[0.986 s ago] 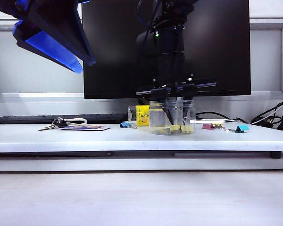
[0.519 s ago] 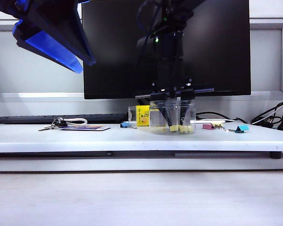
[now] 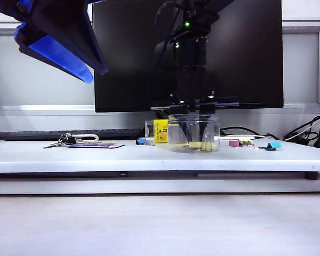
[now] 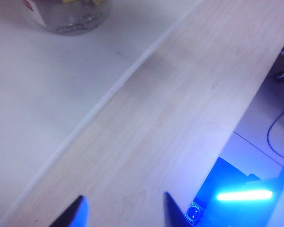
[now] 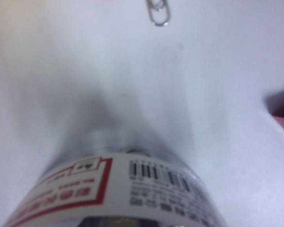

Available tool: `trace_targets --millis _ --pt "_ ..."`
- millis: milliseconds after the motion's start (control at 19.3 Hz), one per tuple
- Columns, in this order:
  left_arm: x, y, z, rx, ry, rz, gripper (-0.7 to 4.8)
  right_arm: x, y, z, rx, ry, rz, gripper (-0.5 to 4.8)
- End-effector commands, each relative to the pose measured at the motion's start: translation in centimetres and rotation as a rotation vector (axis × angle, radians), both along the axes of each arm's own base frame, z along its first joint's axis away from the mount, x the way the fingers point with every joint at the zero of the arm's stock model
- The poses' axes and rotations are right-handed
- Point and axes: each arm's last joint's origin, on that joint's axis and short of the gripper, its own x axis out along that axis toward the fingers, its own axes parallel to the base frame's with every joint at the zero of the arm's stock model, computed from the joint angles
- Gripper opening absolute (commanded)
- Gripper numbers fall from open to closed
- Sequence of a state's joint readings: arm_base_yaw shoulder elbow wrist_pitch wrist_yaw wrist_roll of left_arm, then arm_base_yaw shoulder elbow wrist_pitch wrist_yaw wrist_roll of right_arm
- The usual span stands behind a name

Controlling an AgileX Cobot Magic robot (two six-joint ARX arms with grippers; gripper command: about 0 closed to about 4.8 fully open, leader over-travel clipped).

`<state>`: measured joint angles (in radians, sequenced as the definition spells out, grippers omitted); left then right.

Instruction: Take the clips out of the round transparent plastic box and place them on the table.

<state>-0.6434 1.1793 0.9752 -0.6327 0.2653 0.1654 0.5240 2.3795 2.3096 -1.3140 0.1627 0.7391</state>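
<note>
Exterior: right gripper (image 3: 193, 140) reaches down inside the round transparent plastic box (image 3: 194, 133), mid-desk toward the back edge; whether its fingers grip anything can't be told. The clips (image 3: 201, 144) lie yellow on the box's floor, others already on the desk (image 3: 96, 156), so the job is partly done. Left wrist: left gripper (image 4: 124, 208) hangs off the desk's front edge, fingers apart, empty. Right wrist: white label with barcode and red print, unreadable blur.

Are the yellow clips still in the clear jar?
Yes: yellow clips lie inside the jar, right gripper reaching in.
</note>
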Motion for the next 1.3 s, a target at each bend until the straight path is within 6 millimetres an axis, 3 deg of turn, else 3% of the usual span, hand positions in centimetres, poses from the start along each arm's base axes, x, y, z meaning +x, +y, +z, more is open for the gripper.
trace_targets --millis 52,571,1090,1298 --pt "0.0 0.0 0.2 -0.004 -0.016 -0.009 2.14 0.2 0.1 -0.8 -0.001 0.014 0.011 0.11" --pt "0.0 0.0 0.2 -0.004 -0.017 -0.009 2.14 -0.1 0.0 -0.5 -0.02 0.032 0.043 0.12" --pt "0.1 -0.1 0.3 -0.016 -0.033 -0.009 2.14 -1.3 -0.7 3.8 -0.038 -0.06 0.178 0.12" --pt "0.1 -0.1 0.3 -0.015 -0.03 -0.008 2.14 -1.7 -0.7 4.3 -0.042 -0.055 0.21 0.12"
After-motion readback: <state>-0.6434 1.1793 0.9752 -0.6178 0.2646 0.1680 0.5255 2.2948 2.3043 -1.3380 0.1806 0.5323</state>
